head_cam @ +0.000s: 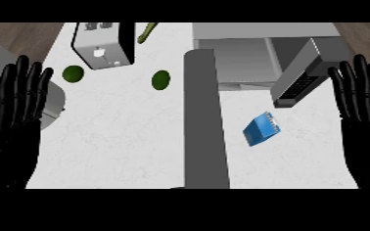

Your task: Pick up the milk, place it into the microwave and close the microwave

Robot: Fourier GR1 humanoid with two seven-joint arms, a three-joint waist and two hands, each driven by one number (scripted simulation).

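The milk (261, 129) is a small blue carton lying tilted on the white counter, right of centre. Behind it stands the microwave (239, 58), grey, its cavity open, with its door (300, 74) swung out toward me on the left and the dark keypad strip facing me. My right hand (354, 107) rests open at the right edge, fingers up, well right of the carton. At the left edge my left hand (18, 112) is open too, fingers up, far from both.
The microwave's door, a tall grey panel (204, 122), runs down the counter's middle, left of the carton. A toaster (104, 44) stands at the back left, with two green round items (73, 73) (161, 80) near it and a green long vegetable (147, 32) behind.
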